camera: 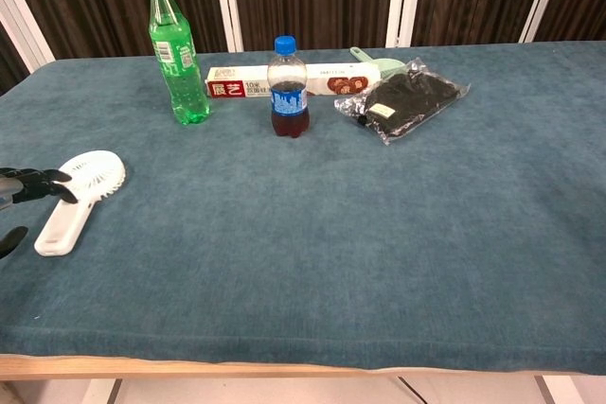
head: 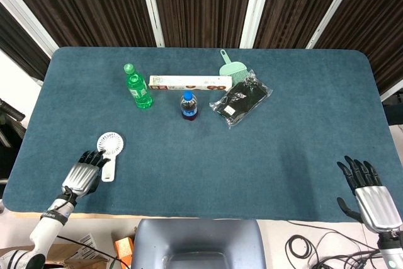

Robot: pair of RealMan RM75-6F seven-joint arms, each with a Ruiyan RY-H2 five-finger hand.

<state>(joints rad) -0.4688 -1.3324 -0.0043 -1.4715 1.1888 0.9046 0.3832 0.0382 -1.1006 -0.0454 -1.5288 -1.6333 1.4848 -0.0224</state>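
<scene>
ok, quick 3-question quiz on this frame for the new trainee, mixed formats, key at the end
1. True or false: the left hand lies beside the white handheld fan.
2. What stands nearest the blue-capped bottle? A) the long flat box B) the right hand C) the fan
3. Fill in: the black item in the clear bag lies next to the green ____.

Key: 1 true; 2 A; 3 scoop
</scene>
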